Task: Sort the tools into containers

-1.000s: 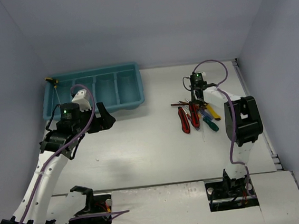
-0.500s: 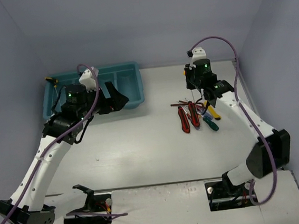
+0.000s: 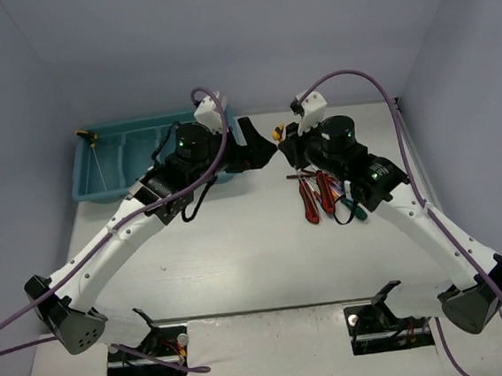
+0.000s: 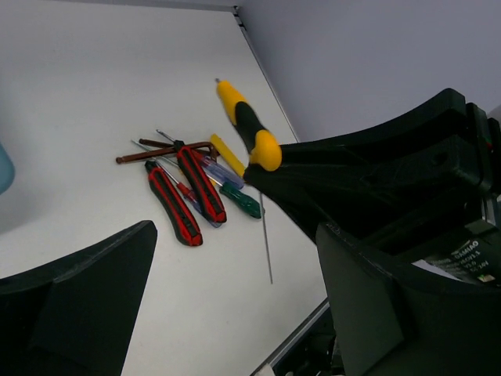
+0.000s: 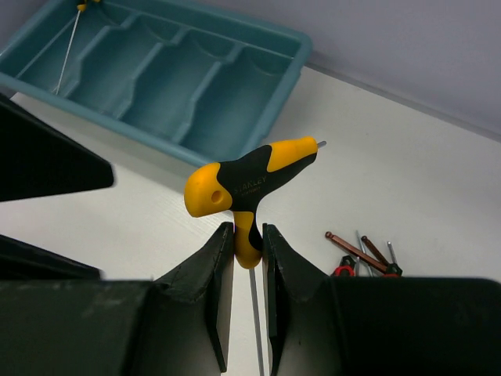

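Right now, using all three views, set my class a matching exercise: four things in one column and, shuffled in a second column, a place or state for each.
Things
1. left gripper
2. right gripper
3. red-and-black tools
4. teal tray

Places or states
A. lying on the table, right of centre
B. shut on the yellow-and-black T-handle tool
C. at the far left of the table
D. open, holding nothing

Pairs: 1-D, 2-B, 3-A, 4-C
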You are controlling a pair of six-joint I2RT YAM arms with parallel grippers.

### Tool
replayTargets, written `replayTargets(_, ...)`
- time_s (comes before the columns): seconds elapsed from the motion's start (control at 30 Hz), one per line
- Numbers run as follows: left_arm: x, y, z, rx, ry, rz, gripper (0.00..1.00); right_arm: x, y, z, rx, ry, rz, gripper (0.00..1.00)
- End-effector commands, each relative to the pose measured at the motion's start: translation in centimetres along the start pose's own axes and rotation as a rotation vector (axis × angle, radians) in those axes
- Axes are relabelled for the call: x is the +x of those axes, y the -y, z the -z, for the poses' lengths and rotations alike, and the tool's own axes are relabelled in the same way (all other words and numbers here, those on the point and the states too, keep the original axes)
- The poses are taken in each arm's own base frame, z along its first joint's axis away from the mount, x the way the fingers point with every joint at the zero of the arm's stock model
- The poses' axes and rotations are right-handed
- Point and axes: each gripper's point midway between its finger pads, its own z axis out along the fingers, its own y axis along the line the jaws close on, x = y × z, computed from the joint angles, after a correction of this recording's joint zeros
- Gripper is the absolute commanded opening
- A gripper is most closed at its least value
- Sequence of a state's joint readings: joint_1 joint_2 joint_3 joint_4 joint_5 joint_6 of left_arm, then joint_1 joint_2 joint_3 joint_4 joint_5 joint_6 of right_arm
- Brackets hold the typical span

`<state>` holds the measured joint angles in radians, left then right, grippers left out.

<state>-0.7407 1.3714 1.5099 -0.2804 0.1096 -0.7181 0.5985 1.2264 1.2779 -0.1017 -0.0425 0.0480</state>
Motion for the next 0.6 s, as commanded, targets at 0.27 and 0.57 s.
replayTargets(0.27, -6.0, 1.5, -0.6, -0.097, 0.3, 0.038, 0.78, -1.0, -3.0, 0.1, -0.055, 0.058, 0.024, 0.0)
replayTargets(0.57, -7.9, 0.9, 1.2, -0.097, 0.444, 0.07, 0.67, -0.8, -3.5, -0.4, -0.071, 0.056, 0.031, 0.0)
